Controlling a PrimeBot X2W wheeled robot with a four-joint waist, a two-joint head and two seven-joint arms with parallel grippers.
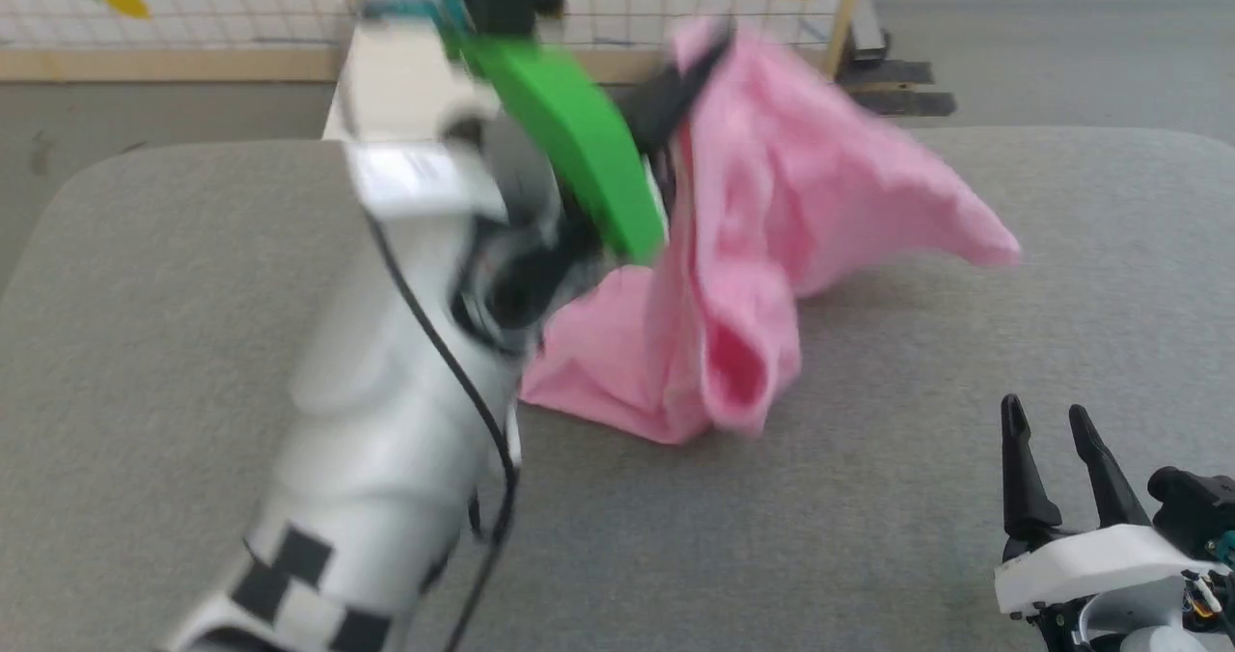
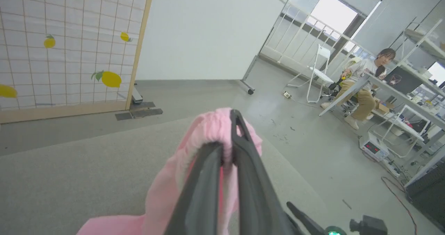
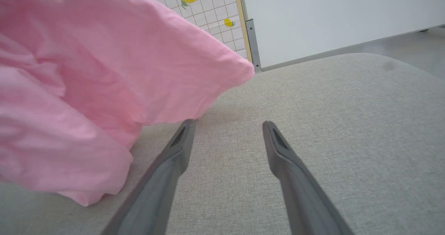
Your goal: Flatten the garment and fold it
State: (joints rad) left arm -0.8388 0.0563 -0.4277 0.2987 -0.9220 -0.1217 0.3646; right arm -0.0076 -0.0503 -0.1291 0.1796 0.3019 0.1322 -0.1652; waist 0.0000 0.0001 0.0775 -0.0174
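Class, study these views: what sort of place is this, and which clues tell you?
Probably a robotics lab or workshop: a person at a long desk, a digital instrument on bare floor, a lemon-print backdrop screen.

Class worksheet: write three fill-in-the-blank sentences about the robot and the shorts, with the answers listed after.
1. The left pincer is shut on the shorts, which are ____ in colour.
2. The right pincer is ____ and holds nothing.
3. The shorts' lower end rests on a ____ table.
Answers: pink; open; grey.
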